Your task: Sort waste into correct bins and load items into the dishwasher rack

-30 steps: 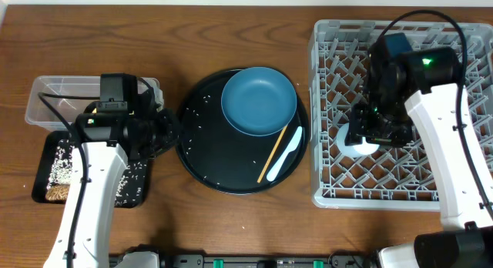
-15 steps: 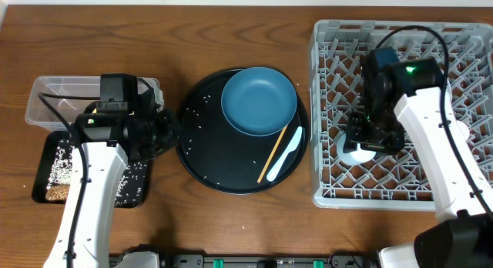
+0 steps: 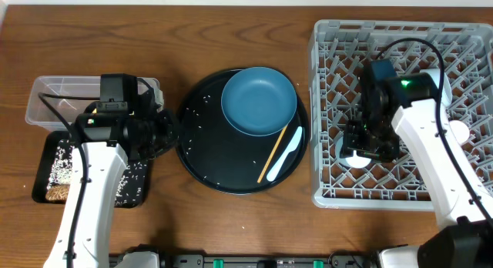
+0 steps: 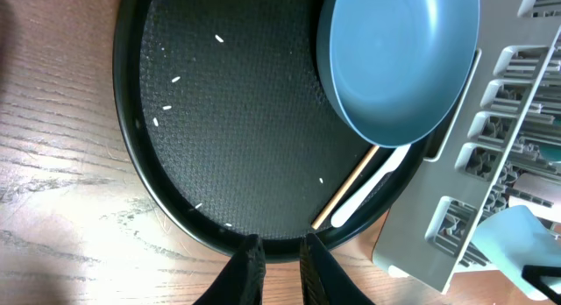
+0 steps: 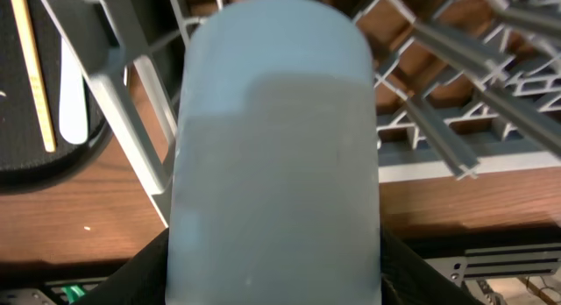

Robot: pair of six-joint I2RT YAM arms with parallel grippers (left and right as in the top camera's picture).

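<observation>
A: Right gripper [image 3: 360, 148]: clamped on light blue cup [image 5: 276, 147], at the left side of dishwasher rack [image 3: 318, 83]. Cup pale blue, matte, plain smooth wall. Contact with the grid: cannot tell.

B: Agreed. Overhead gives only a pale sliver of cup under the wrist. Right wrist view gives the whole side wall, filling the frame, with grey rack ribs behind and brown counter [image 3: 192, 37] below.

A: Left gripper [image 4: 279, 270]: fingers almost together, slim gap, nothing between. Hangs over the rim of round black tray [image 4: 149, 165].

B: Seen better from the left wrist: loose white rice grains [image 4: 175, 78] scattered on the tray; blue round plate [image 4: 399, 60] at the rack side; thin wooden chopstick [image 4: 346, 189] and white plastic spoon [image 4: 368, 193] side by side, tops tucked under the plate edge.

A: Versus one second back: right wrist and cup shifted toward the rack's near edge. Left arm, plate, chopstick, spoon unchanged.
</observation>
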